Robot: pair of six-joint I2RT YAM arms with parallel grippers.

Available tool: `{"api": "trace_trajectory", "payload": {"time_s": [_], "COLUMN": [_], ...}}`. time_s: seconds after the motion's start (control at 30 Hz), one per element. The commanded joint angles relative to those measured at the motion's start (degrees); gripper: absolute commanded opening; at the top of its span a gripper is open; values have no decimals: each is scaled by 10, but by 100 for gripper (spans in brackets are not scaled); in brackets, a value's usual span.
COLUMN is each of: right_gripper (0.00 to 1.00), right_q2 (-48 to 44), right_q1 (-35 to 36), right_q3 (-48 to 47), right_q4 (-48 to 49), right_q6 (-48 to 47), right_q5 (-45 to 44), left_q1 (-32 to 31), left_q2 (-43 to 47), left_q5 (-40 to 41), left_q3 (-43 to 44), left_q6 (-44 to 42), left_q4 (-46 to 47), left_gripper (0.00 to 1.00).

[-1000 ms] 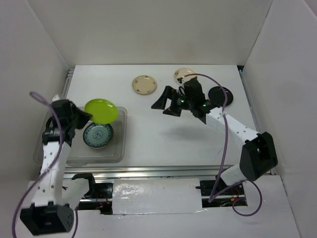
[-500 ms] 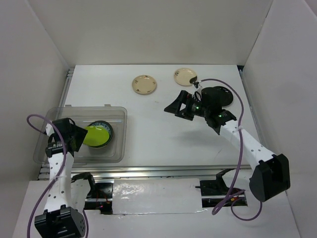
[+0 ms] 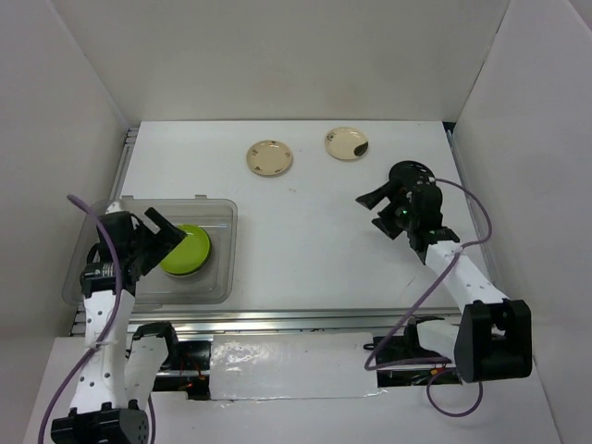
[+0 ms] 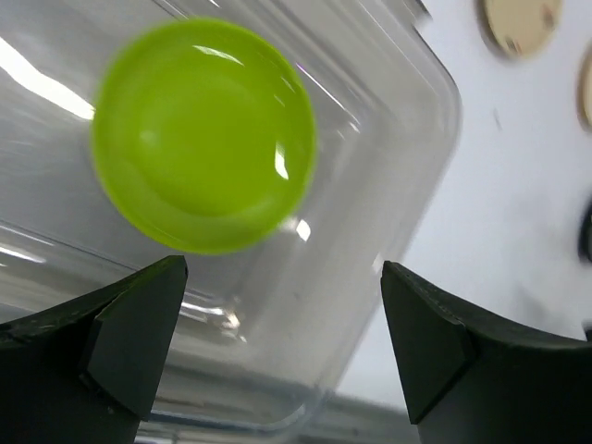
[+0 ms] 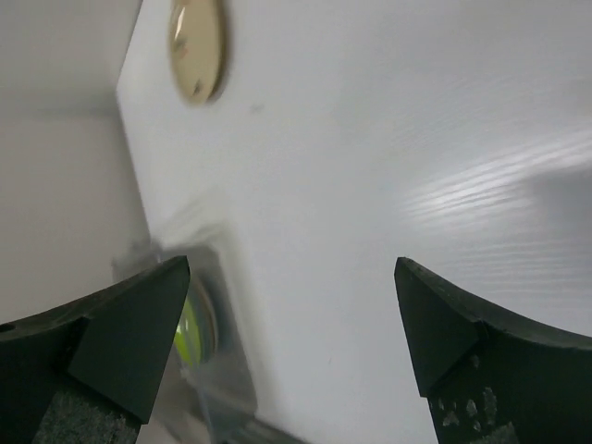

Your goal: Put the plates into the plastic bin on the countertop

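The lime green plate (image 3: 185, 251) (image 4: 203, 134) lies flat inside the clear plastic bin (image 3: 222, 277) (image 4: 398, 148) at the left of the white countertop (image 3: 305, 250). My left gripper (image 3: 157, 233) (image 4: 282, 277) hovers open just above the bin's near left side, with nothing between its fingers. Two cream plates (image 3: 269, 157) (image 3: 347, 142) rest at the back of the countertop. A black plate (image 3: 407, 169) is mostly hidden under my right arm. My right gripper (image 3: 375, 211) (image 5: 291, 277) hangs open and empty over bare countertop, facing left toward the bin (image 5: 213, 370).
White walls close in the left, back and right sides. A metal rail runs along the near edge (image 3: 296, 319), with the arm bases just in front of it. One cream plate (image 5: 196, 46) shows far off in the right wrist view.
My left gripper lowered the green plate into the bin, opened and let it go; it now rests on the patterned plate there. My right arm swung right, toward the black plate.
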State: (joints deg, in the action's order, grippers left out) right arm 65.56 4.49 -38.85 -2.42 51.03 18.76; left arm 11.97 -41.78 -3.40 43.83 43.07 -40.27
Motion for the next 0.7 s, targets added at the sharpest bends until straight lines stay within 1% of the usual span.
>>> {"api": "trace_trajectory", "payload": {"time_s": [0.0, 0.03, 0.1, 0.13, 0.17, 0.23, 0.27, 0.33, 0.4, 0.53, 0.67], "right_gripper": [100, 100, 100, 100, 100, 100, 100, 100, 100, 98, 89], "right_q2": [18, 31, 76, 93, 130, 169, 205, 238, 278, 326, 383], "right_q1": [-40, -61, -83, -89, -105, -116, -120, -136, -145, -172, -188], "right_q3": [39, 39, 26, 19, 1, -19, -30, -60, -84, -107, -156], "right_q4": [115, 143, 165, 182, 188, 203, 202, 188, 176, 184, 168], "right_q6": [105, 114, 138, 144, 152, 158, 169, 194, 210, 236, 238], "right_q5": [-109, -140, -173, -186, -212, -226, -245, -258, -277, -279, -256], "left_q1": [-47, -78, -107, -146, -163, -201, -214, -236, -246, -261, -266], "left_q2": [-14, -31, -49, -62, -66, -80, -85, -103, -114, -130, -137], "left_q5": [-92, -100, -99, -101, -103, -102, -96, -78, -72, -68, -57], "left_q3": [44, 52, 86, 94, 113, 128, 136, 163, 179, 194, 210], "left_q6": [-66, -80, -87, -91, -92, -98, -98, -108, -113, -121, -126], "left_q4": [12, 18, 19, 26, 37, 53, 54, 51, 49, 56, 56], "left_gripper": [99, 99, 99, 99, 99, 99, 99, 99, 99, 99, 99]}}
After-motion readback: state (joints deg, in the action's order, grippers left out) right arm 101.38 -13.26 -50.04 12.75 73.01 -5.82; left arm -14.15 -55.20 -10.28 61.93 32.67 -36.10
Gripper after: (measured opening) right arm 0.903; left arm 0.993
